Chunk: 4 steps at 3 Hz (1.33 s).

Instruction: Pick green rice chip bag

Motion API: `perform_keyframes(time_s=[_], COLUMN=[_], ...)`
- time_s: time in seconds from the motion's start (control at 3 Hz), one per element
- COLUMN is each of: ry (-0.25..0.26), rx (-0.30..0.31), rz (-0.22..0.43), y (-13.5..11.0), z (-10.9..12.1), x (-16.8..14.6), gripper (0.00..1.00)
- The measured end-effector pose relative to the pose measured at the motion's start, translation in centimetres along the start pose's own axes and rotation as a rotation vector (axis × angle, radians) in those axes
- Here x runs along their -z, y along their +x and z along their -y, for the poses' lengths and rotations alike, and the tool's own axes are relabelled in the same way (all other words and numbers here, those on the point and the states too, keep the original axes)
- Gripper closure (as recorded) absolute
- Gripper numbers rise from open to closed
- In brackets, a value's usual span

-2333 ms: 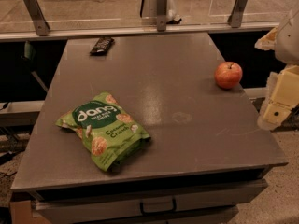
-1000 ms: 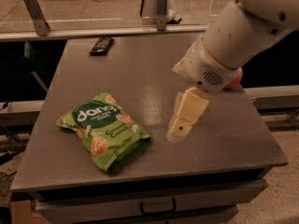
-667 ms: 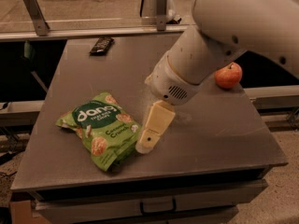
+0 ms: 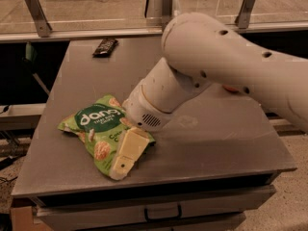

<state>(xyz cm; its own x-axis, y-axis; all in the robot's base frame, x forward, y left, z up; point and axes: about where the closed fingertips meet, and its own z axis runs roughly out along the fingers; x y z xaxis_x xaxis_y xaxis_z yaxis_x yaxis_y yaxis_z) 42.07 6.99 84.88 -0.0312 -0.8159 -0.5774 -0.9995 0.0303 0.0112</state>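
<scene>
The green rice chip bag (image 4: 96, 129) lies flat on the grey table (image 4: 207, 143), left of centre, with its dark-green "dang" logo facing up. My gripper (image 4: 122, 160) hangs from the big white arm (image 4: 216, 66) and sits over the bag's lower right corner. One cream finger (image 4: 126, 153) lies across the bag's edge and points down toward the table's front.
A small dark wrapped bar (image 4: 105, 46) lies at the table's far left. A red apple (image 4: 233, 88) is mostly hidden behind the arm at the right. A railing with metal posts (image 4: 37, 13) runs behind the table. Drawers (image 4: 159, 211) are below the front edge.
The arm has swept in from the right edge across the table to the left. The gripper now rests over the bag's lower right corner. The arm now covers the apple.
</scene>
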Motion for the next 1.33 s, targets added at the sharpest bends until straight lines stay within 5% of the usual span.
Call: perform_keyframes(time_s=[0.67,1.33], ry=[0.025,0.094], rx=[-0.015,0.016], rz=[0.061,0.157], y=[-0.1,-2.4], z=[0.5,2.0], x=[0.4,4.5], gripper=[0.42,0.88])
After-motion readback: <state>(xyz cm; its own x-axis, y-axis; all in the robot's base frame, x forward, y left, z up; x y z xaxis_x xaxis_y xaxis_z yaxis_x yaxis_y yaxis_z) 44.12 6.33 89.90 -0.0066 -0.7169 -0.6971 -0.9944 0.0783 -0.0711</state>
